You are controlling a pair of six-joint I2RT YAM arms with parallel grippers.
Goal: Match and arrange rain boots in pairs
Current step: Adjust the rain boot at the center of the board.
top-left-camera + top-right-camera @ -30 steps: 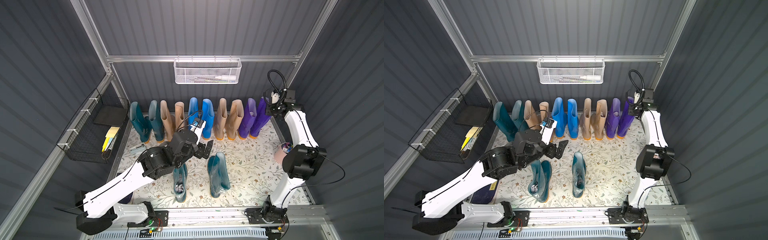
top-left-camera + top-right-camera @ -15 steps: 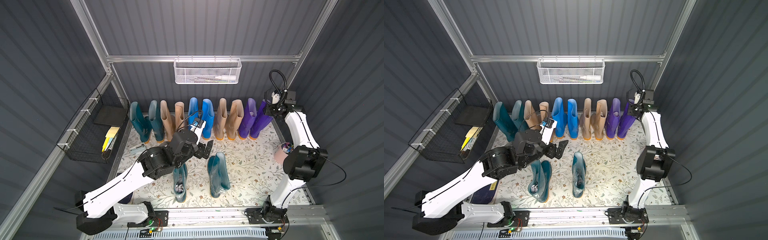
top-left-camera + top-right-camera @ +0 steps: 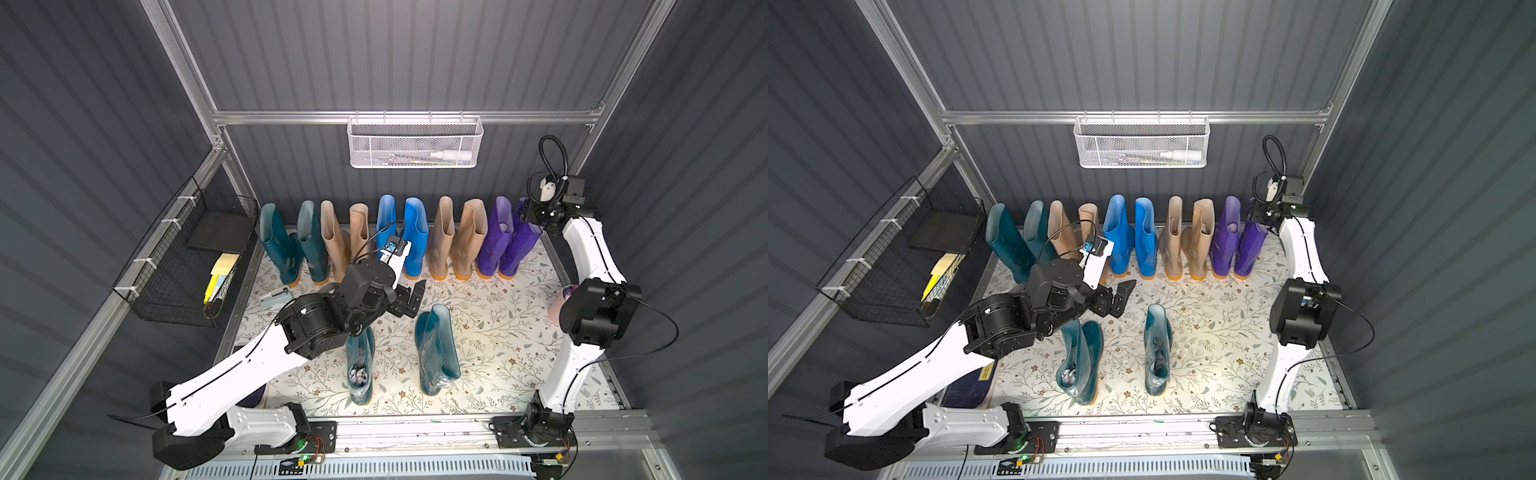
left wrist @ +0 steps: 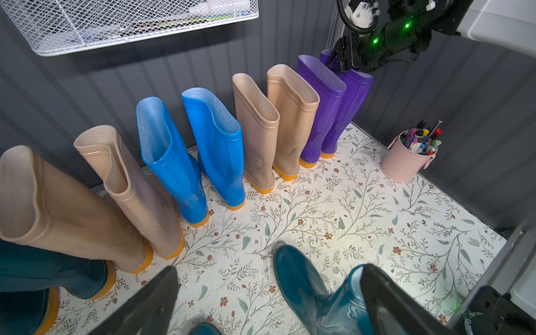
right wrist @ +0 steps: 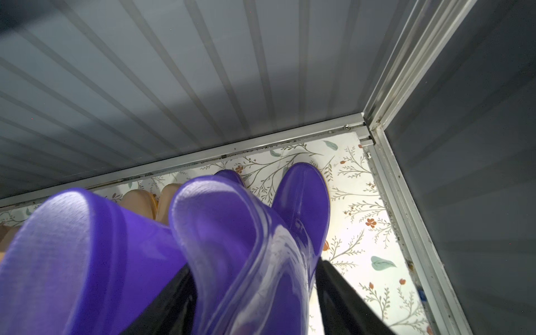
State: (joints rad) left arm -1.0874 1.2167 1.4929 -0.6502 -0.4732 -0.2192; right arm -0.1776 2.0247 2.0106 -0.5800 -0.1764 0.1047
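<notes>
Left hand (image 3: 411,297) spread beside 2 teal boots (image 3: 436,353), right hand (image 5: 255,266) astride purple boot (image 5: 232,232), grip unclear

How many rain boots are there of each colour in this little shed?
Dark teal boots: 4
Beige boots: 4
Bright blue boots: 2
Purple boots: 2
Total: 12

On the floor (image 3: 498,332) I see ten boots (image 3: 415,237) rowed along the back. Two teal boots (image 3: 436,349) stand mid-floor, a pen cup (image 4: 406,158) at the right edge.
</notes>
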